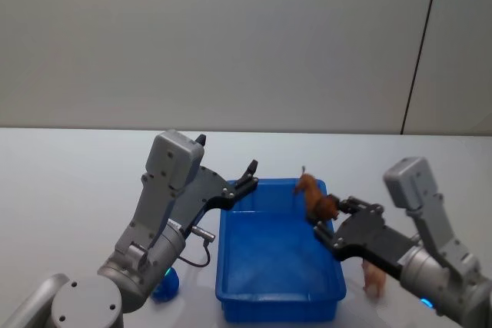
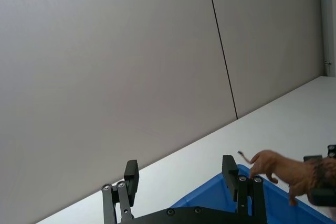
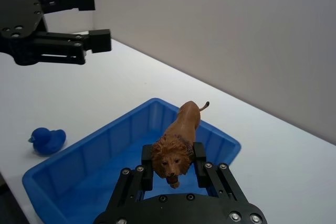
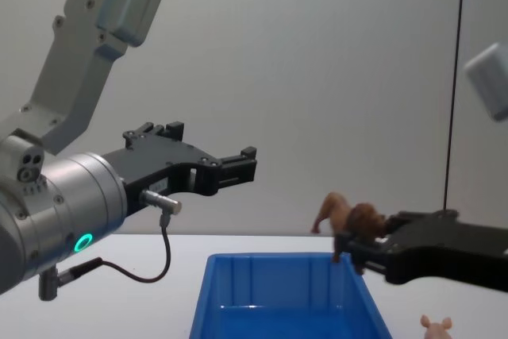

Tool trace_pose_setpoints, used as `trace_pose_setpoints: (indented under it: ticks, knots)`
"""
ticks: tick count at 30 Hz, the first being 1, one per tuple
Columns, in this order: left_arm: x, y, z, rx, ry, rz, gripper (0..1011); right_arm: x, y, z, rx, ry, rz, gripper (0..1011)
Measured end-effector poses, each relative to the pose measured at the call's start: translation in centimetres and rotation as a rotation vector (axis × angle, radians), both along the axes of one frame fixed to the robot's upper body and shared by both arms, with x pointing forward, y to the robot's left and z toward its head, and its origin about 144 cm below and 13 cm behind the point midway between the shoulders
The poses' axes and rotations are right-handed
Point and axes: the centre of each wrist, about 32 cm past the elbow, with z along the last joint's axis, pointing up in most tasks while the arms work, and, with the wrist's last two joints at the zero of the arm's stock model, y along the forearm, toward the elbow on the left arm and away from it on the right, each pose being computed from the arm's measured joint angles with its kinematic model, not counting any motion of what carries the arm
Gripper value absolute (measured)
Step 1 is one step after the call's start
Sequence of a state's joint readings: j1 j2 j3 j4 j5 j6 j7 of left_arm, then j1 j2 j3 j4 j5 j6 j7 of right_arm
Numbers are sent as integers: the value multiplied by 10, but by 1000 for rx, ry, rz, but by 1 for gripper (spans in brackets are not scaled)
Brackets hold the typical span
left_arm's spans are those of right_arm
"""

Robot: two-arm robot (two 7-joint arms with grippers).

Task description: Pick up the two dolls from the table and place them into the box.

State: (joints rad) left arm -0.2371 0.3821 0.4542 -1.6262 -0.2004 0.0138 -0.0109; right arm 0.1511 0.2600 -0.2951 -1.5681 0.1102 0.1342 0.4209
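the right tool [image 3: 174, 157] clamps the brown lion doll [image 3: 181, 129] by its head over the far right corner of the blue box [image 1: 278, 309]; best carried inward before release. the left tool [image 3: 93, 20] hangs open, empty; the pink doll [image 1: 374, 278] lies on the table [image 1: 61, 190].

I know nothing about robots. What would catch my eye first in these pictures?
First, the brown toy lion, clamped by its head in the black right gripper above the far right corner of the bright blue plastic bin. Next, the left gripper, open and empty, hangs near the bin's far left corner. A pale pink toy animal stands on the white table right of the bin.
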Motion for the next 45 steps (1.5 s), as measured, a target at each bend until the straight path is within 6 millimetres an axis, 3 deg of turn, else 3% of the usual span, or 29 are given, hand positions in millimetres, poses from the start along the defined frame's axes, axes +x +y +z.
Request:
trace_pose_setpoints:
  ticks: [5, 14, 24, 45]
  knots:
    - [0, 0, 0, 0, 0, 0, 1002, 5, 11, -6, -5, 29, 27, 444]
    - [0, 0, 0, 0, 0, 0, 1002, 12, 21, -14, -17, 63, 36, 695]
    - [0, 0, 0, 0, 0, 0, 1002, 14, 18, -17, -17, 50, 6, 991]
    - [0, 0, 0, 0, 0, 0, 1002, -9, -20, -28, -11, 99, -147, 1001]
